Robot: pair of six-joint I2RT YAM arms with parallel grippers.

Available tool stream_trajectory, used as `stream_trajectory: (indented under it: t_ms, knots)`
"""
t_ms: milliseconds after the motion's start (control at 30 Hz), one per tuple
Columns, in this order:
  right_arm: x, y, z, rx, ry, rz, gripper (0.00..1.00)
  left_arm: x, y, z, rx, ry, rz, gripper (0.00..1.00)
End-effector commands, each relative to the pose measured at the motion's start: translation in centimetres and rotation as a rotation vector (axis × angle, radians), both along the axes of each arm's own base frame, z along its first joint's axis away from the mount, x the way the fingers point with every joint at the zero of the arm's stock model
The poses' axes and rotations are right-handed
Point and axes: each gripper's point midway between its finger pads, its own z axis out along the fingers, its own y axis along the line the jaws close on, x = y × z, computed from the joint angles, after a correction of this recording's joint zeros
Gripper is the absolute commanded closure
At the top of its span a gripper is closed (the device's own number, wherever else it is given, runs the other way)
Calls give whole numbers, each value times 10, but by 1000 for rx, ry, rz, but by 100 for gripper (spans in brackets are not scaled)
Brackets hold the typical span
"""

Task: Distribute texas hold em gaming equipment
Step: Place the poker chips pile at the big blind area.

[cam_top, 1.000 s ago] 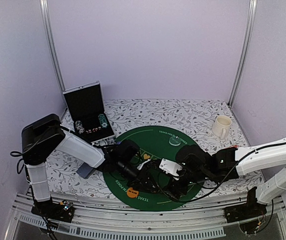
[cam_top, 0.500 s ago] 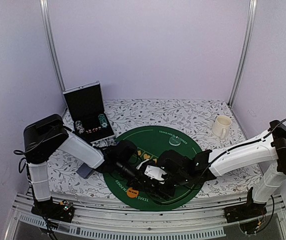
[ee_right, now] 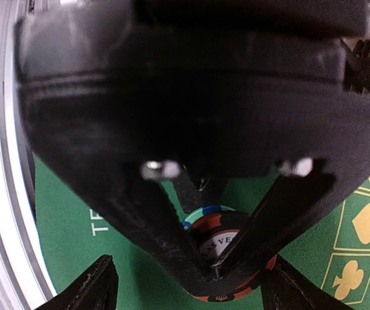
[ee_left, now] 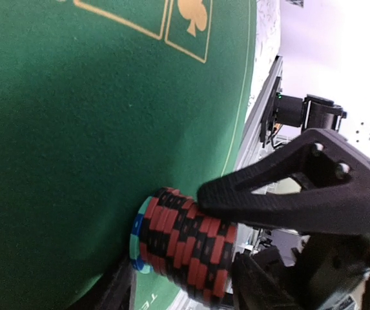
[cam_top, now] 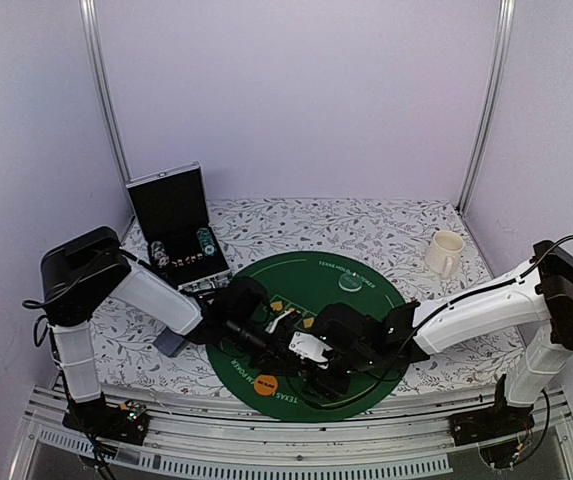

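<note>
Soft, even light from above fills the booth, and shadows are faint. The left wrist view burns out white at its upper right. The right gripper (ee_right: 212, 268) looms dark and blurred near its lens.

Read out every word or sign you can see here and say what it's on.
"TEXAS": near rim of the green mat.
"AS VE", cut off: top of the poker chip stack.
Heart and club signs: gold boxes on the mat.
Orange disc: print too small to read.
</note>
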Motion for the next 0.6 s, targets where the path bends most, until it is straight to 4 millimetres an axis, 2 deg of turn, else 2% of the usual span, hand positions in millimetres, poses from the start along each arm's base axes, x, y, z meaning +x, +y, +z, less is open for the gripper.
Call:
stream_trajectory:
  t_ms: [0, 67, 133, 200, 233, 267, 300, 567]
  knots:
    - [5, 10, 1, 14, -10, -13, 23, 9, 9, -6, 29, -10, 57, 43]
    - [5, 10, 0, 12, -10, -16, 22, 9, 10, -7, 31, -9, 58, 36]
    - [6, 10, 0, 10, -11, -17, 22, 10, 11, -5, 30, -13, 62, 35]
    - [7, 10, 0, 11, -14, -21, 22, 12, 11, -3, 28, -22, 68, 26]
    - [7, 11, 1, 13, -16, -21, 22, 12, 11, -2, 28, -26, 70, 19]
    - [7, 11, 2, 14, -17, -22, 22, 13, 11, -2, 29, -31, 72, 7]
    - [7, 11, 2, 16, -17, -22, 21, 14, 11, 0, 29, -39, 73, 2]
    - [7, 16, 23, 61, -25, -9, 16, 29, 12, 12, 65, -131, 89, 2]
